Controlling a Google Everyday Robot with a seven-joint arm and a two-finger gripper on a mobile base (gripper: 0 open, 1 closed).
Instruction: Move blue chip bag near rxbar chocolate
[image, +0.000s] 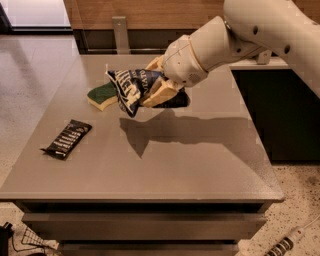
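Hand (151, 84) clamps blue chip bag (128, 91) above grey table (180, 170); speckled floor (296, 196) around.

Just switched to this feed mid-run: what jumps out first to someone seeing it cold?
The big white arm reaches in from the upper right, its gripper shut on the crumpled blue chip bag, held in the air above the grey table. The bag hangs in front of the green-and-yellow sponge, partly hiding it. The black rxbar chocolate lies flat near the table's left front edge, apart from both.
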